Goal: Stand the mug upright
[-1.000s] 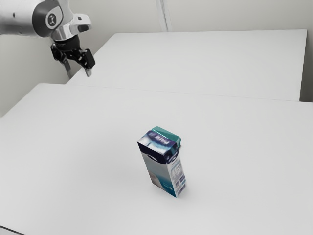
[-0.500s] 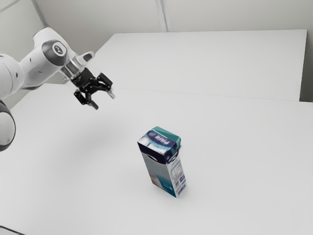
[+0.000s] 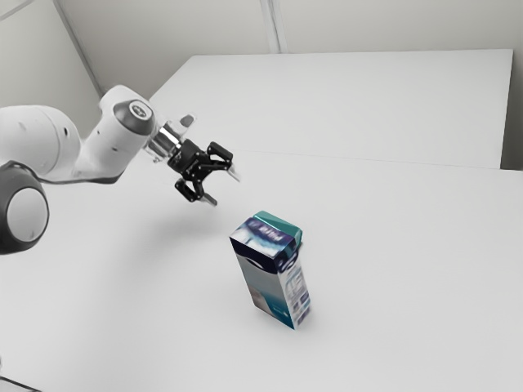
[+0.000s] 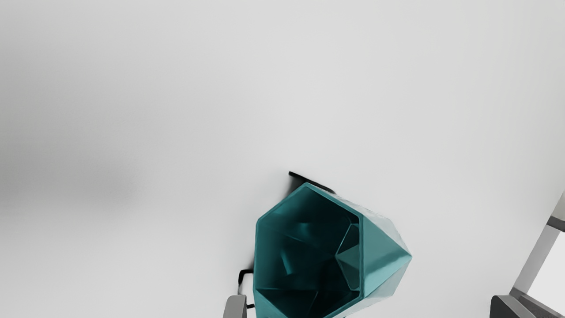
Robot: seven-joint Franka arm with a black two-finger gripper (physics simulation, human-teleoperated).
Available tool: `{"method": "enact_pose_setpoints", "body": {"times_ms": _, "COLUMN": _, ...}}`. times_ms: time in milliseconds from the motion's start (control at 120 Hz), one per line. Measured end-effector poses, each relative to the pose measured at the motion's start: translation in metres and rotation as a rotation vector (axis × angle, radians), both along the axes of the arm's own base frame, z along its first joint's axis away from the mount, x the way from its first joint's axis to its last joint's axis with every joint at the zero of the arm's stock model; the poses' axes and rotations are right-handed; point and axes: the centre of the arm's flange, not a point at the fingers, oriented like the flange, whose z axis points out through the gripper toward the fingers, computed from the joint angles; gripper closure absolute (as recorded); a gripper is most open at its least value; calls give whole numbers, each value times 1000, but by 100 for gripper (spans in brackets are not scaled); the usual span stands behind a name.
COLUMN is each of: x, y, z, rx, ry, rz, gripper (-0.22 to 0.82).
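Mug (image 4: 326, 256) apparently tipped, mouth toward spread end effector (image 3: 225, 189); lies beyond it from desk (image 3: 392, 261) edge at exterior view's left.

The mug (image 4: 380, 260) is smooth and glossy, perhaps ceramic; the carton (image 3: 263, 287), smooth printed cardboard; the tabletop (image 3: 400, 261), matt.

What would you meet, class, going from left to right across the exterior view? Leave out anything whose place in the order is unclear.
Arm → jaws, standing open → carton.
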Motion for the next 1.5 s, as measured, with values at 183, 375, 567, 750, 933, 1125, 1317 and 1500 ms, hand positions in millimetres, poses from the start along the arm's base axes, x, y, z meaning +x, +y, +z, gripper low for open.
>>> {"method": "enact_pose_setpoints", "body": {"times_ms": 183, "x": -8, "y": -21, "z": -26, "rx": -65, "ry": 38, "rz": 33, "gripper": 0}}
{"method": "enact_pose_setpoints", "body": {"times_ms": 375, "x": -4, "y": -45, "z": -31, "rx": -99, "ry": 26, "rz": 46, "gripper": 0}}
{"method": "enact_pose_setpoints", "body": {"times_ms": 567, "x": -1, "y": -59, "z": -46, "rx": -122, "ry": 33, "rz": 67, "gripper": 0}}
{"method": "enact_pose_setpoints", "body": {"times_ms": 750, "x": 3, "y": -66, "z": -58, "rx": -139, "ry": 35, "rz": 97, "gripper": 0}}
{"method": "enact_pose_setpoints", "body": {"times_ms": 933, "x": 7, "y": -78, "z": -65, "rx": -158, "ry": 31, "rz": 114, "gripper": 0}}
{"method": "enact_pose_setpoints", "body": {"times_ms": 1125, "x": 10, "y": -78, "z": -66, "rx": -146, "ry": 19, "rz": 123, "gripper": 24}}
{"method": "enact_pose_setpoints", "body": {"times_ms": 1317, "x": 13, "y": -81, "z": -63, "rx": -129, "ry": -2, "rz": 122, "gripper": 61}}
{"method": "enact_pose_setpoints", "body": {"times_ms": 1500, "x": 17, "y": -95, "z": -55, "rx": -128, "ry": -23, "rz": 107, "gripper": 73}}
